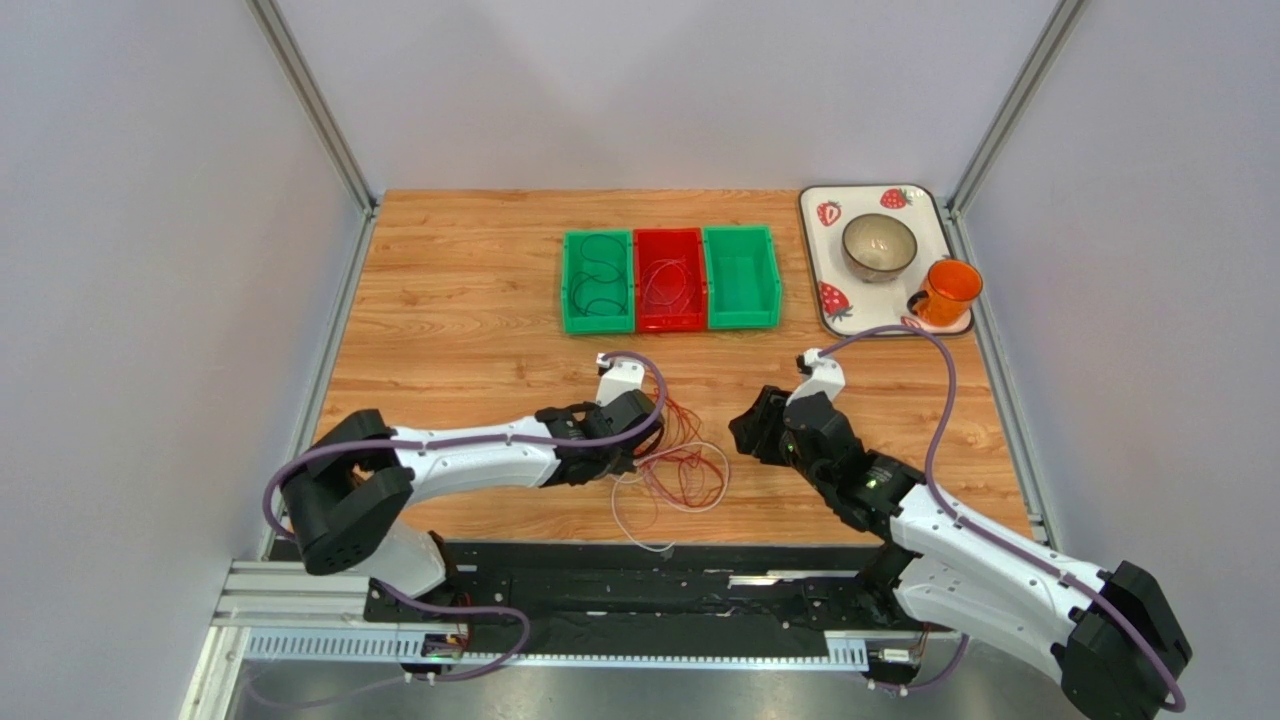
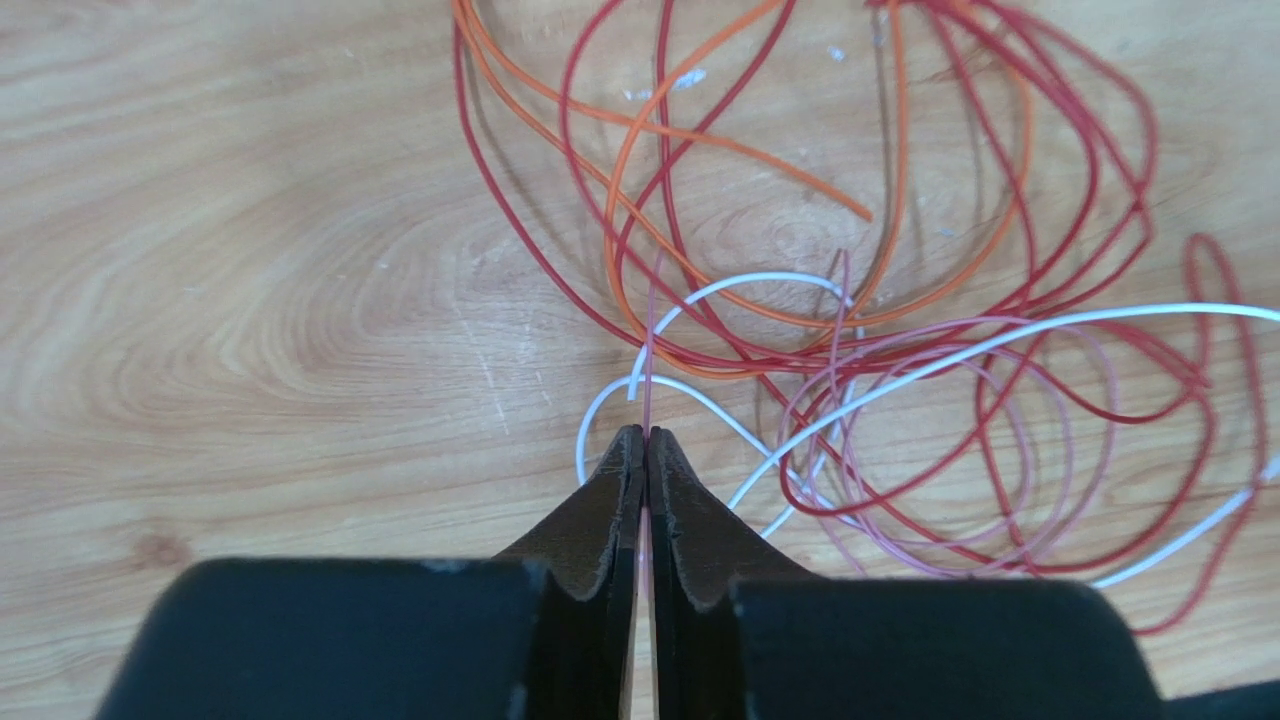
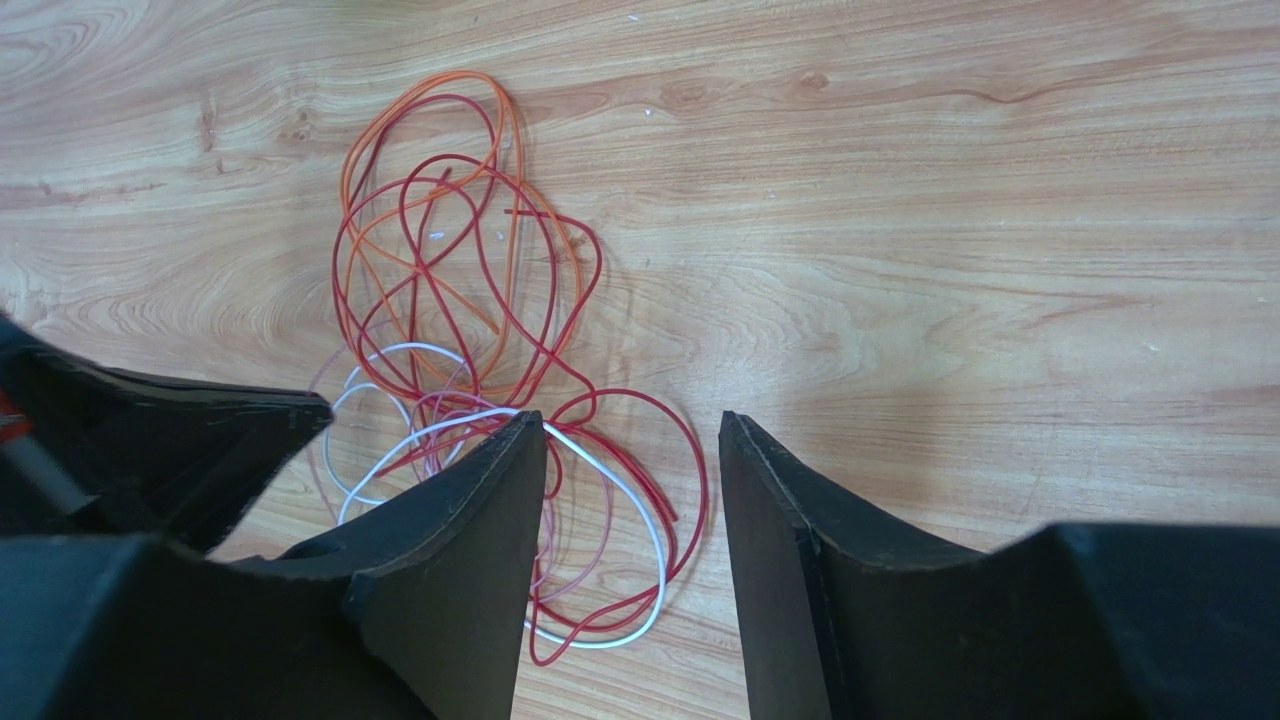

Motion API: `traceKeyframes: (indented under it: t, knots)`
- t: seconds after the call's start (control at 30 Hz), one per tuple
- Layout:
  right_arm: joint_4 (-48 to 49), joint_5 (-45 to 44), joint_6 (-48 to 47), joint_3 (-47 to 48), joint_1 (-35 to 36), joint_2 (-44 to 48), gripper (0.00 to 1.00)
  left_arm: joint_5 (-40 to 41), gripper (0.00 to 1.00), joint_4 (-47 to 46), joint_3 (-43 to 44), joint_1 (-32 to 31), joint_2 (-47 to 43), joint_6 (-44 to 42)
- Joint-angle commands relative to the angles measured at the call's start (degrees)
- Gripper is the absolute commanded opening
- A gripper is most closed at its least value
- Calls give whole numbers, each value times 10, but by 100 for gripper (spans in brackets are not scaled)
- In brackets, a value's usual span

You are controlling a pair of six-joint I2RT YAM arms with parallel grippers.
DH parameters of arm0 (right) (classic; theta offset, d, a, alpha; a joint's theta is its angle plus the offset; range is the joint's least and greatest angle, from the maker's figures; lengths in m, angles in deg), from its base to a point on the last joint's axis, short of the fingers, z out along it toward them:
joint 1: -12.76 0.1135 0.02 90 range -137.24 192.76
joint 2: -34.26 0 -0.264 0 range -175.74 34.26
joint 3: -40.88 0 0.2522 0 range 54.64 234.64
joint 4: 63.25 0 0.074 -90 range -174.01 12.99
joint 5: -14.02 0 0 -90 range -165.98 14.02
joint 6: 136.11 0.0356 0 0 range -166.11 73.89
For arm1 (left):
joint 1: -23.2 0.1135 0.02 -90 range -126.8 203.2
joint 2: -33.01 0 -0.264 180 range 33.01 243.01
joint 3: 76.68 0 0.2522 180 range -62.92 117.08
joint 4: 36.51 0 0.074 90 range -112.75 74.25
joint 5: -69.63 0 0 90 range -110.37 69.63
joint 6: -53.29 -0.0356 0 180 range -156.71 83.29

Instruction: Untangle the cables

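Observation:
A tangle of thin cables (image 1: pixel 684 465) lies on the wooden table near the front, between my two grippers. The left wrist view shows red (image 2: pixel 1052 150), orange (image 2: pixel 661 135), white (image 2: pixel 932 360) and pink loops crossing one another. My left gripper (image 2: pixel 646 435) is shut on a thin pink cable (image 2: pixel 649 398) at the tangle's left edge (image 1: pixel 639 435). My right gripper (image 3: pixel 624 423) is open and empty, hovering just right of the tangle (image 3: pixel 451 300), with red and white loops partly behind its left finger (image 3: pixel 466 540). In the top view it sits at the tangle's right (image 1: pixel 759 428).
Three small bins stand in a row at the back: a green one (image 1: pixel 598 281) holding a dark cable, a red one (image 1: pixel 670 279) holding a red cable, and a green one (image 1: pixel 742 276). A strawberry-patterned tray (image 1: pixel 819 210) at back right bears a bowl (image 1: pixel 879 245) and an orange cup (image 1: pixel 947 293).

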Motion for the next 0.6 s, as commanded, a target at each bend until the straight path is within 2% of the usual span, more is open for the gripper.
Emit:
traceKeyframes:
  t: [0.0,0.03,0.3,0.47,0.57]
  knots:
    - [23,-7,-5,15,4,5,50,40,4,49,37,-5,-66,1]
    - [23,-7,-4,14,3,5,50,42,0,52,38,-5,-83,-4]
    - [24,-6,-5,12,3,9,50,63,0,102,108,-5,-163,-58]
    - [27,-6,-6,12,4,4,50,45,0,67,164,-5,-216,-155]
    - [27,-6,-6,13,4,3,50,41,0,64,226,-5,-222,-210]
